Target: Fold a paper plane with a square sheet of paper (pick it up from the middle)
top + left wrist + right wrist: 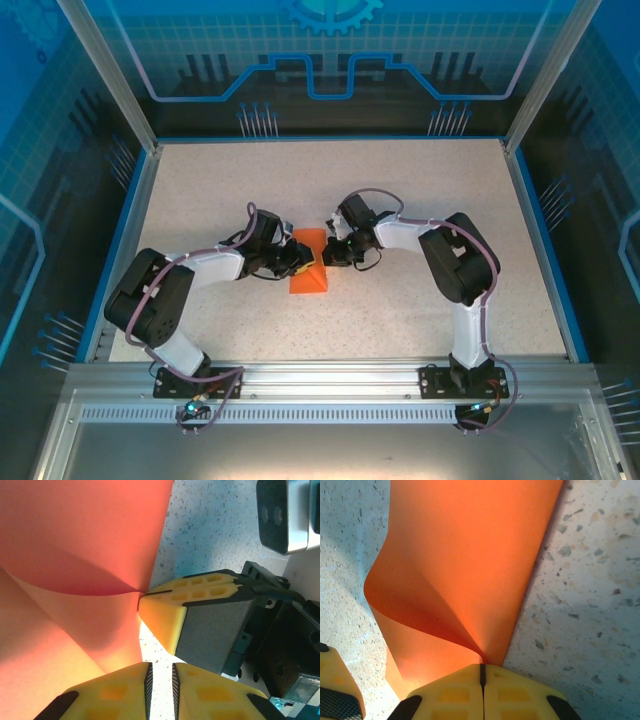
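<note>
Sheet: one, orange, curled; right tool pinching edge; left tool ajar.

You have no lettering, label, brand name or number to read anywhere in these views. The nearest thing to a sign is a pale gear emblem printed at the top of the blue back panel, with circuit-style lines drawn beneath it. It carries no words or figures.
</note>
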Robot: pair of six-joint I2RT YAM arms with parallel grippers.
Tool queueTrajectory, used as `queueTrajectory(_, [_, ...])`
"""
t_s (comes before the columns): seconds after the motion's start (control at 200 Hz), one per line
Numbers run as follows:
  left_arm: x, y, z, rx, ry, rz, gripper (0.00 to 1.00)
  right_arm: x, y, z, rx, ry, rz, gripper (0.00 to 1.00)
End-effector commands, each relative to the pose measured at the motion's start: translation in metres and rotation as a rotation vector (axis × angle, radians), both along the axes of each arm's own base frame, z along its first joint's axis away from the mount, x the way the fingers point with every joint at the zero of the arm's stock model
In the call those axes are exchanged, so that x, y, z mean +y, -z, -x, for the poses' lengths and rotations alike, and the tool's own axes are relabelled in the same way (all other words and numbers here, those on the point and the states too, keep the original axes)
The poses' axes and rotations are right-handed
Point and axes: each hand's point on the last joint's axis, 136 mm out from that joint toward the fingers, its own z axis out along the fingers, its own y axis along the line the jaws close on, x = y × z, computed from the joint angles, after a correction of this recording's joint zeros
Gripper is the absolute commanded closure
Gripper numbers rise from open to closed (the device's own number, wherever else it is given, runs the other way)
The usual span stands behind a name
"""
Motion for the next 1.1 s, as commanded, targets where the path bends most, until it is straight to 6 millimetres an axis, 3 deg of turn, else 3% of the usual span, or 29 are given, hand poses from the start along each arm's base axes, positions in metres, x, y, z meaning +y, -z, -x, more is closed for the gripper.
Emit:
queueTrajectory(0.0, [-0.008, -0.003, -0.001, -0.002, 0.024, 0.027, 0.77, 0.000, 0.006, 0.005, 0.010, -0.015, 0.043, 0.94])
queueTrajectory(0.58, [-0.003, 0.035, -0.001, 0.074, 0.017, -0.047, 0.79, -0.002, 0.008, 0.004, 0.014, -0.007, 0.056, 0.94])
queueTrajectory(1.095, [0.005, 0.043, 0.005, 0.101, 0.006, -0.095, 0.80, -0.002, 0.007, 0.001, 0.004, 0.001, 0.062, 0.91])
